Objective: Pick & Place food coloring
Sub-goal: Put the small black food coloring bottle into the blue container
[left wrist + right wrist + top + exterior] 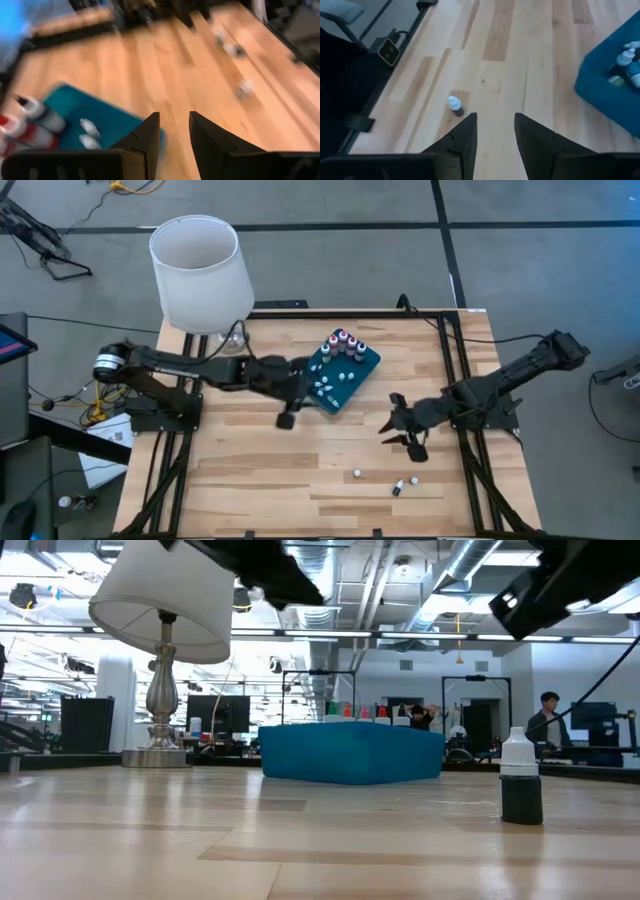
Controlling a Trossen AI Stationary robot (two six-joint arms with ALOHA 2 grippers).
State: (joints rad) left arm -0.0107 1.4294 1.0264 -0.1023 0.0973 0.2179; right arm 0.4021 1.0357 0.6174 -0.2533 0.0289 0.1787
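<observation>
As the overhead camera showed, the teal tray (342,374) lay near the far middle of the wooden counter (250,470), with several food coloring bottles (346,344) standing in it. The left end effector (288,418) hung over the counter at the tray's near-left edge, and the right end effector (403,432) hovered to the tray's right. One loose bottle (398,487) sat well apart from the tray, toward the near edge. A white lamp (197,272) stood at the far left corner.

From counter height, the tray (350,753) showed bottle tops along its rim, and one dark bottle with a white cap (520,778) stood upright to its right.

The left wrist camera showed its fingers (147,137) parted and empty, beside the tray (70,107).

The right wrist camera showed fingers (465,135) likewise apart, holding nothing, with a small bottle (455,105) standing just ahead.
</observation>
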